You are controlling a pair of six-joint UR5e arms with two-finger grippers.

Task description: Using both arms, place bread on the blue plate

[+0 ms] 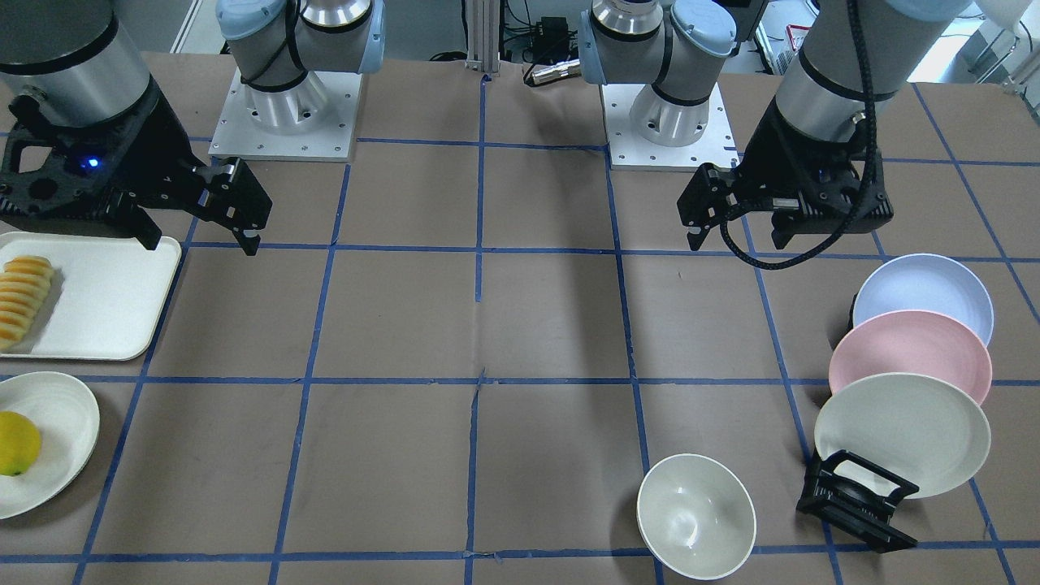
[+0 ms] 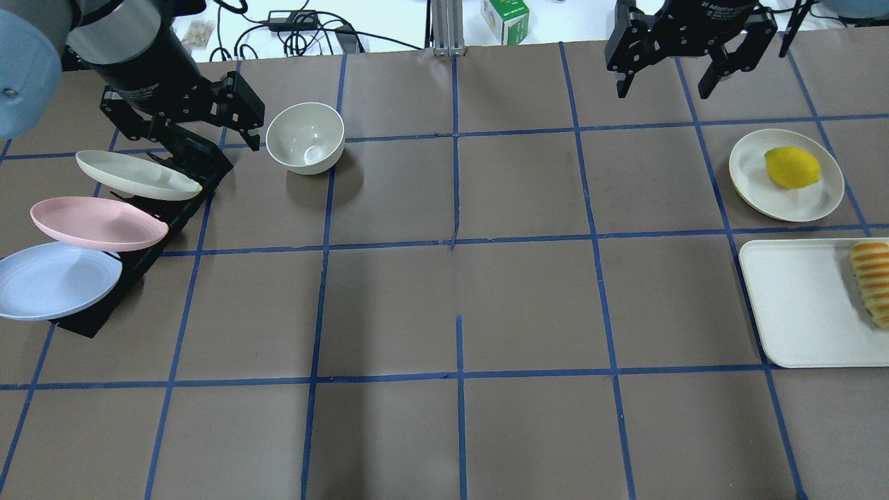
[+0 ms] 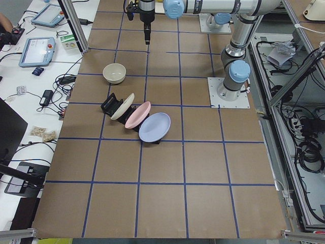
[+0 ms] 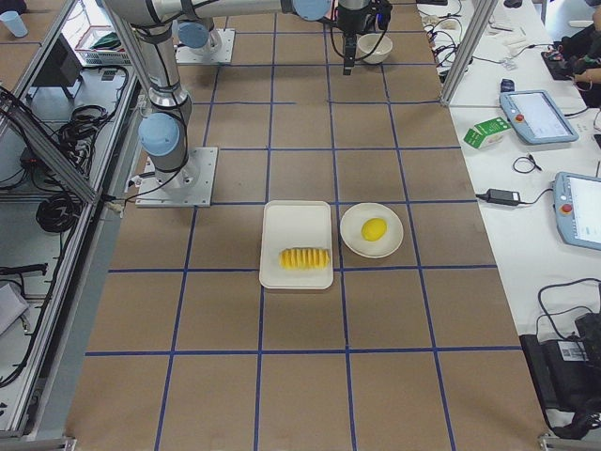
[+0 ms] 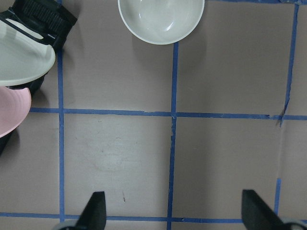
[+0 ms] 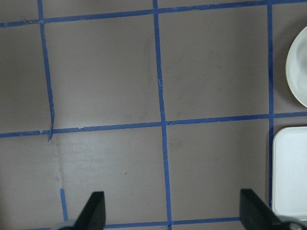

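Surveying the worktop finds no step of the task done yet. The bread lies on a tray at the end well apart from the rack. The blue plate stands tilted in the rack's end slot, beside a pink plate and then a cream plate. The tilt likely leaves its rim open to a pinch. The left gripper hovers near the rack, fingers spread wide and empty. The right gripper hovers well apart from the rack, fingers likewise wide and empty. Judged division of work: the left arm takes the plate and the right arm the bread.
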